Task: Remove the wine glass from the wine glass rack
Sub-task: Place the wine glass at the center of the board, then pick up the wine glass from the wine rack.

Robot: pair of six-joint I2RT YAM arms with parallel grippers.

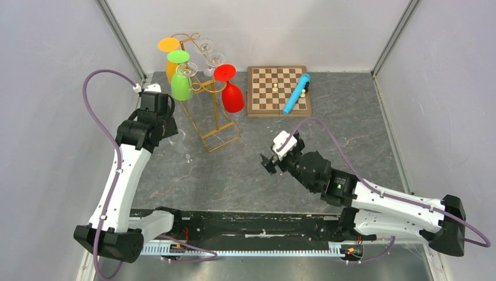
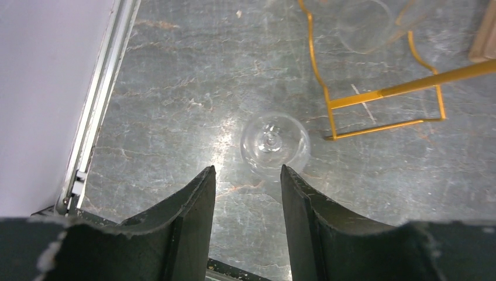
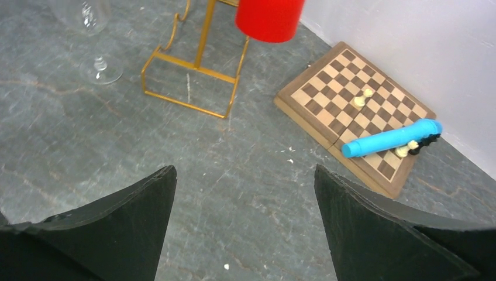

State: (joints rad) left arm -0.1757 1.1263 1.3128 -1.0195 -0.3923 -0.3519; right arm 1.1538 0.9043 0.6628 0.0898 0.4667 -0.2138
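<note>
Since the wine glass (image 2: 274, 143) stands on the counter (image 2: 175, 88) beside the base of the rack (image 2: 409, 85), off its hooks, the open left gripper (image 2: 247, 170) likely need only lift away; the right gripper (image 3: 244, 170) hangs open.

gold rack (image 2: 409, 86), checkered chessboard (image 1: 275, 96), blue tube (image 1: 296, 93)

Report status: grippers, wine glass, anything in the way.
Left gripper open, right gripper open, both empty. Clear wine glass upright on table beside wine glass rack, off hooks. Nothing blocking.
</note>
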